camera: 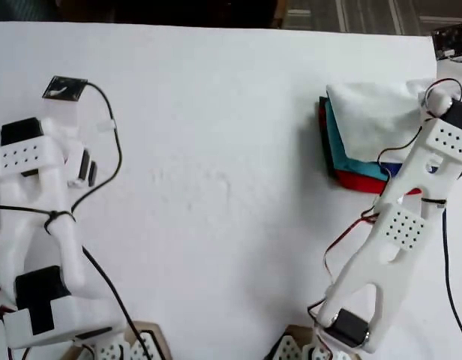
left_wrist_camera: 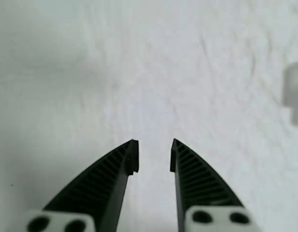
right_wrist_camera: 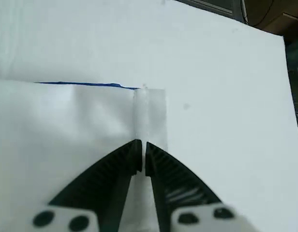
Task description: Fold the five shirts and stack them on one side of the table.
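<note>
Shirt stack of folded cloth sits at the right side of the white-covered table, near its far edge. Layers by colour: white shirt on top, then teal, red with a bit of blue, and a dark one at the bottom. The stack's straight folded edge faces table centre and runs far-to-near. The top shirt lies skewed, one corner poking toward the far side. The stack's right part is hidden, so I cannot tell its long axis.

Right arm, white plastic, lies across the near-right part of the stack and covers it. Right gripper is over the white shirt. Its black ribbed fingers are clenched on a raised ridge of that cloth, with only a thin white sliver between the tips. A thin blue edge peeks out beyond the white cloth.

Left arm is at the left side, well apart from the stack. Left gripper hovers over bare wrinkled cloth, fingers released with a clear gap and holding nothing. A blurred pale block sits at the edge of the left wrist view; I cannot tell what it is.

Black square card on a black cable has pale marks, too small to read. Red and black wires run along the right arm.
</note>
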